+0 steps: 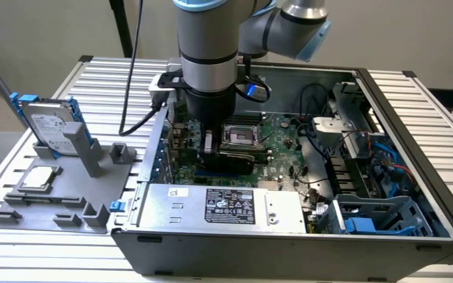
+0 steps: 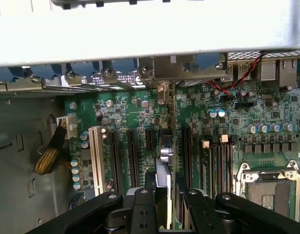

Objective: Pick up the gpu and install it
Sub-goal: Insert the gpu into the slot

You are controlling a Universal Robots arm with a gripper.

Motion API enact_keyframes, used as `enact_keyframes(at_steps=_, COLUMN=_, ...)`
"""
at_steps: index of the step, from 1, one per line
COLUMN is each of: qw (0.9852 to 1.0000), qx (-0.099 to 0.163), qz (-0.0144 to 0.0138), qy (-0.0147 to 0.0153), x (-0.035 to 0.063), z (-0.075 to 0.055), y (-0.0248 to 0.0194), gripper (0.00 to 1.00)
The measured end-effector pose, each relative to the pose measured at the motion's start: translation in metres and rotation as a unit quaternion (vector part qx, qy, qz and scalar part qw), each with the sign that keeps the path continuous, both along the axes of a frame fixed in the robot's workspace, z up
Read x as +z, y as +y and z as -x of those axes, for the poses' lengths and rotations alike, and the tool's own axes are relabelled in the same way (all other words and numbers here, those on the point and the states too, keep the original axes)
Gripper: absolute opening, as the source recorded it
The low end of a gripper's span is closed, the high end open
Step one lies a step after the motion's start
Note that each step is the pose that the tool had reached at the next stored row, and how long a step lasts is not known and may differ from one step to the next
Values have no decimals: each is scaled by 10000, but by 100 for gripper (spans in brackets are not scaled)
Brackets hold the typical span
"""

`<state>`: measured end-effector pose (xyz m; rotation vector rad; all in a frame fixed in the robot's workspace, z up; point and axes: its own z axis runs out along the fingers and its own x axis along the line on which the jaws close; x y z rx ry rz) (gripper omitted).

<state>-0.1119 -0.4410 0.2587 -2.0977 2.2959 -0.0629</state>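
The gpu (image 2: 165,148) stands on edge over the green motherboard (image 2: 125,114), seen as a thin strip between the black expansion slots. Its silver bracket end (image 2: 163,90) reaches the case's rear wall. My gripper (image 2: 165,195) is shut on the card's upper edge, one black finger (image 2: 142,202) on each side. In the exterior view the arm reaches straight down into the open computer case (image 1: 415,177), and the gripper (image 1: 210,150) is low over the slots, on the exterior view's left of the processor socket (image 1: 240,137). The gpu (image 1: 191,134) shows partly beside the gripper.
A grey holder tray (image 1: 49,203) outside the case carries a silver hard drive with blue rails (image 1: 49,127) and a square processor chip (image 1: 38,178). The power supply (image 1: 219,206) lies along the case's near side. Cables and a drive cage (image 1: 368,171) fill the exterior view's right.
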Motion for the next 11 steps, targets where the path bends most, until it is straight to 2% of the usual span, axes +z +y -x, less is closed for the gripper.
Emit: enact_keyframes(at_steps=11, qw=10000, qx=61, qz=-1, qy=-1, x=-19, z=0, y=20, gripper=27)
